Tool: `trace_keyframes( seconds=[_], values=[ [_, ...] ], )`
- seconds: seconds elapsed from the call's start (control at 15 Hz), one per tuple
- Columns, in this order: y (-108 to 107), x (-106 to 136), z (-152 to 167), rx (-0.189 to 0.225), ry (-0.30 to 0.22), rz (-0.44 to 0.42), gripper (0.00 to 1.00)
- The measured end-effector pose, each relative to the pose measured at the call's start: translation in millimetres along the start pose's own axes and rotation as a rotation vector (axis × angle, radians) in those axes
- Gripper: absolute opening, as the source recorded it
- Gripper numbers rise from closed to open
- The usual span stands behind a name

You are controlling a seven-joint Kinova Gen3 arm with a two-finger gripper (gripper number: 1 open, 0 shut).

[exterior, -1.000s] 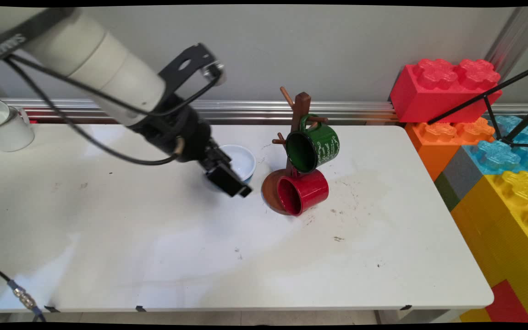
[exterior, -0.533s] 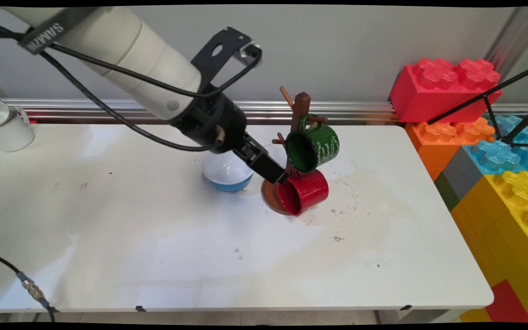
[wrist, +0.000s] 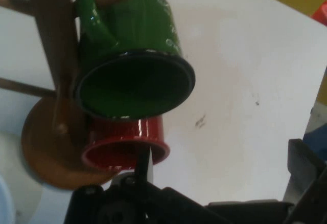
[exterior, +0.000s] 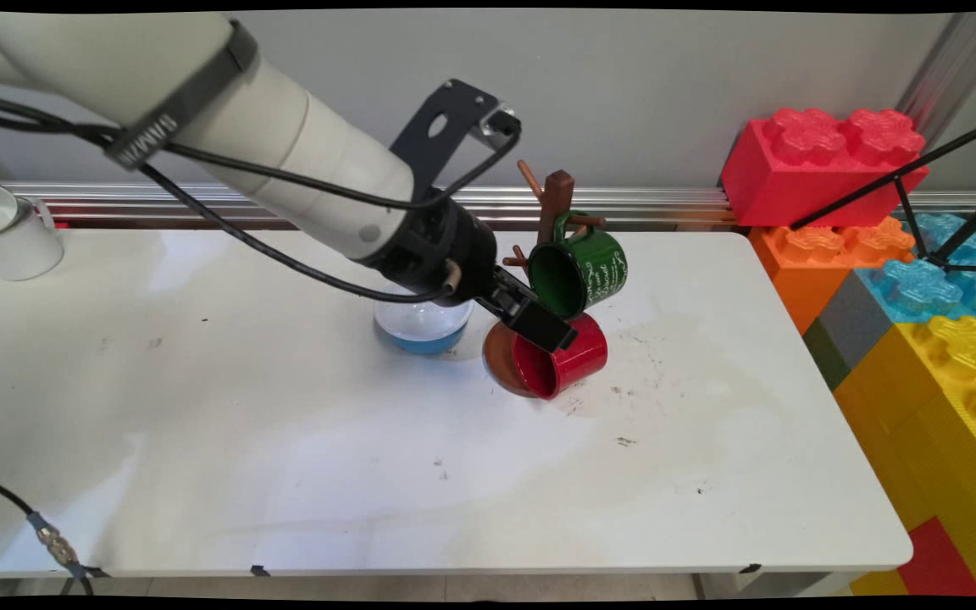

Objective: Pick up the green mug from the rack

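Hidden and cut-off parts around the mug tree

In your main view the gripper (exterior: 549, 329) covers the red mug's (exterior: 568, 360) upper rim and the mug tree's (exterior: 557, 199) lower post; the arm hides the back of the bowl (exterior: 420, 330) left of the tree. You can tell that the gripper stands open. In the hand view the tree's top is cut off.

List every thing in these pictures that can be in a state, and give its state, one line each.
claw, open, at the red mug's rim
green mug, hanging by its handle from an upper peg, mouth tipped sideways
red mug, on its side low against the tree, handle hidden
mug tree, upright
blue bowl, upright, partly behind the arm
white mug, upright
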Motion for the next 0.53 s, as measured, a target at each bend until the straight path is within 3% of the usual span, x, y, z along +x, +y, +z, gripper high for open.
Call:
trace_keyframes(
  seconds=[0.53],
  values=[
    [3.2, -3.2, 24.5, 0.018, 0.049, 0.0, 1.0]
  ],
)
